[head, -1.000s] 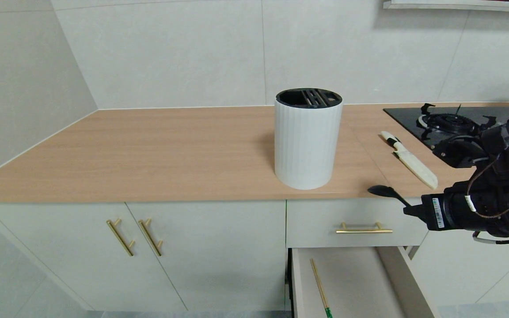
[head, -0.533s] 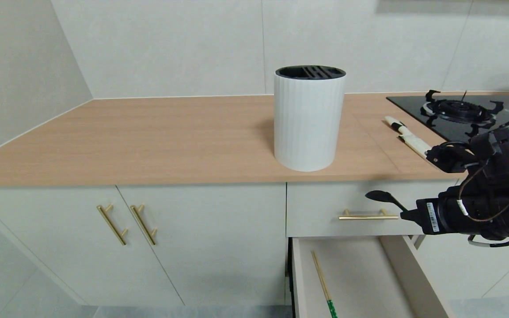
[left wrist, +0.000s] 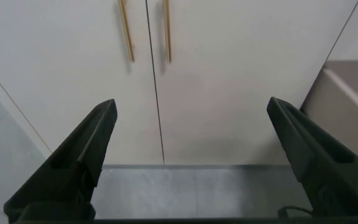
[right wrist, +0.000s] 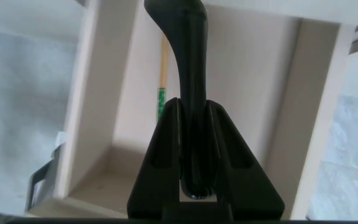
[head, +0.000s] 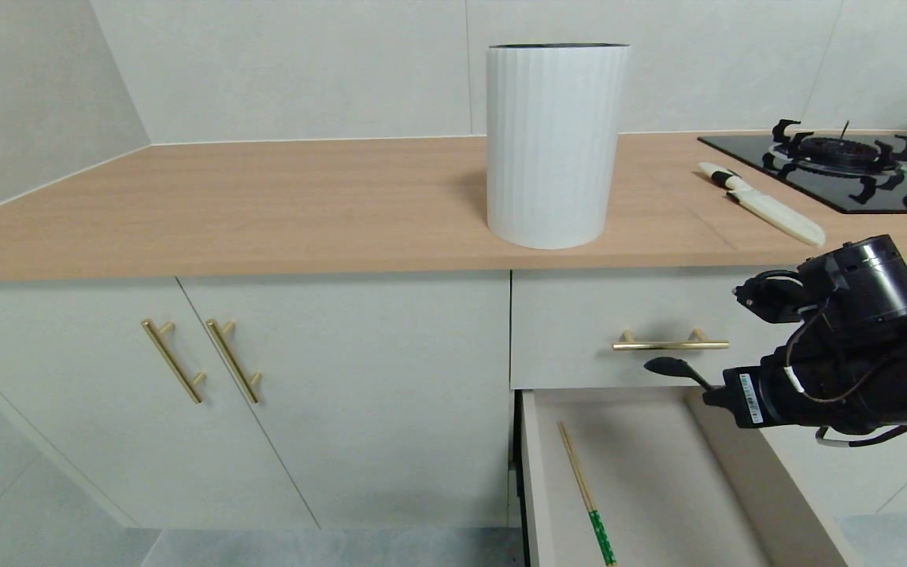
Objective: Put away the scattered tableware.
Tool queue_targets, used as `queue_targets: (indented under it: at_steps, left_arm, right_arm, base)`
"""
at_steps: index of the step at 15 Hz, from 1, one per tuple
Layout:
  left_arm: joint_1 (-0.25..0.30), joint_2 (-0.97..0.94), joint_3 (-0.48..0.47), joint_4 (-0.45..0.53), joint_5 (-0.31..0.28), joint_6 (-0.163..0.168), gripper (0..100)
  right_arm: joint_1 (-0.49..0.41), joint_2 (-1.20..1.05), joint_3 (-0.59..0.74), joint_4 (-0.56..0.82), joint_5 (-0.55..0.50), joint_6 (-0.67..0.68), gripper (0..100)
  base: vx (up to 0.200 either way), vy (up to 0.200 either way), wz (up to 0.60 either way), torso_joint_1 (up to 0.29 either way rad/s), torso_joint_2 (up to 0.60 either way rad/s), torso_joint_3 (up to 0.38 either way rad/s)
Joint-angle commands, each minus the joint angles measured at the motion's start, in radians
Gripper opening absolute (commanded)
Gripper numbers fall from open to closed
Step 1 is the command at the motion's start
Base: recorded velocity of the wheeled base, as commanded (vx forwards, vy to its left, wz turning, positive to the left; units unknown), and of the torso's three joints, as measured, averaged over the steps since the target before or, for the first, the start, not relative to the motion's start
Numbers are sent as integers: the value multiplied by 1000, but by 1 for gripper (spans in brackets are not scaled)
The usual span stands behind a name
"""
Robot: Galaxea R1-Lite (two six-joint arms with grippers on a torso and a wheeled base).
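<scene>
Black spoon [head: 675, 369] clenched by its handle in right gripper [head: 720, 391], long axis pointing left, poised above right side of open drawer [head: 531, 472]; hangs nearer it than left gripper [left wrist: 191, 106], fingers spread, off by cabinet doors [left wrist: 229, 74].

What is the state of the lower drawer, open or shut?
Open: the lower drawer is pulled out, and chopsticks lie on its bare floor.

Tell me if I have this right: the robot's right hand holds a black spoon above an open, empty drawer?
Not empty: the right wrist view shows chopsticks lying in the drawer, below the black spoon in the right hand.
</scene>
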Motion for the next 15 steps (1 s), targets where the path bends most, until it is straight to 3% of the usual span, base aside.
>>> queue_targets:
  at_steps: [1, 5, 15]
  left_arm:
    - [0, 0, 0, -1, 0, 0, 100]
    - [0, 2, 0, -1, 0, 0, 100]
    - [0, 2, 0, -1, 0, 0, 100]
  right_arm:
    - [1, 44, -1, 0, 0, 0, 0]
    - [1, 76, -3, 0, -1, 0, 0]
    - [1, 200, -1, -40, -27, 1, 0]
  base:
    - [0, 0, 0, -139, 456, 310]
    - [0, 0, 0, -91, 345, 250]
    - [0, 0, 0, -4, 17, 8]
